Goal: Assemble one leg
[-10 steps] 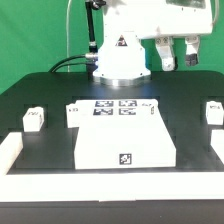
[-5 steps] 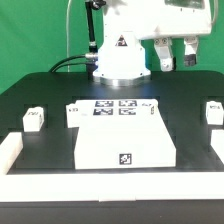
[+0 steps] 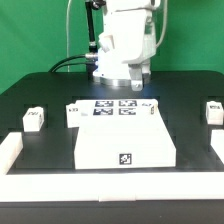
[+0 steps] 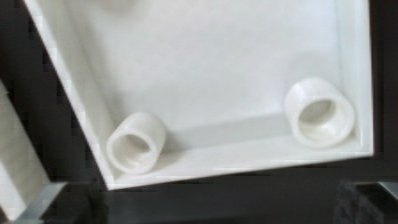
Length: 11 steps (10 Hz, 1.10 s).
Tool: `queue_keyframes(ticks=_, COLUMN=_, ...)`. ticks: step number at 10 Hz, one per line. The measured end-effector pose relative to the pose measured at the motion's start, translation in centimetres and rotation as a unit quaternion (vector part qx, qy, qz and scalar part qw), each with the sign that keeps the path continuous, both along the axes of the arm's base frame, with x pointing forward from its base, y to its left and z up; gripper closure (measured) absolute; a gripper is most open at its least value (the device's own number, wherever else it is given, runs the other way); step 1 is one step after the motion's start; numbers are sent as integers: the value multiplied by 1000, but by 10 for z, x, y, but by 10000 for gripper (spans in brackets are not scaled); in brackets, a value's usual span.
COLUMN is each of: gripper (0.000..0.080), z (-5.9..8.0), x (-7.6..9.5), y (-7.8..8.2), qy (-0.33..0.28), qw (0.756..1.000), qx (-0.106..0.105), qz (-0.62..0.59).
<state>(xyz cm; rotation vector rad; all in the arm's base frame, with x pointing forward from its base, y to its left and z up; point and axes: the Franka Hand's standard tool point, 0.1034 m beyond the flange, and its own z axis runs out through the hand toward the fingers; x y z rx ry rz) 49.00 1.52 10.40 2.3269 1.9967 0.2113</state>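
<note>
Four small white legs with tags show in the exterior view: one (image 3: 33,118) at the left, one (image 3: 73,113) at each end of the marker board, and one (image 3: 214,110) at the right. The large white square panel (image 3: 125,142) lies flat at the table's middle. My gripper (image 3: 135,80) hangs in front of the robot base, above the panel's far edge, and holds nothing. In the wrist view the panel (image 4: 196,60) fills the picture with its raised rim and two round sockets (image 4: 320,110). The jaws stand wide apart at the picture's lower corners.
The marker board (image 3: 113,106) lies flat behind the panel. White L-shaped blocks stand at the front left (image 3: 10,150) and front right (image 3: 218,150) of the black table. A green backdrop stands behind.
The arm has swung from the exterior view's upper right to the centre, in front of the base, and lower. The parts on the table have not moved.
</note>
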Motion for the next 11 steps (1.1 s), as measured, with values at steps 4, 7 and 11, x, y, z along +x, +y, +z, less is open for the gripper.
queue_keyframes(ticks=4, gripper=150, z=-1, x=0, y=0, qy=1, qw=1000, qx=-1, qz=-5)
queue_keyframes(ticks=7, gripper=150, z=-16, x=-11, y=-11, qy=12, qw=997, qx=-14, qz=70)
queue_keyframes(ticks=11, gripper=150, z=-69, x=-60, y=-43, qy=45, qw=992, qx=-15, qz=114)
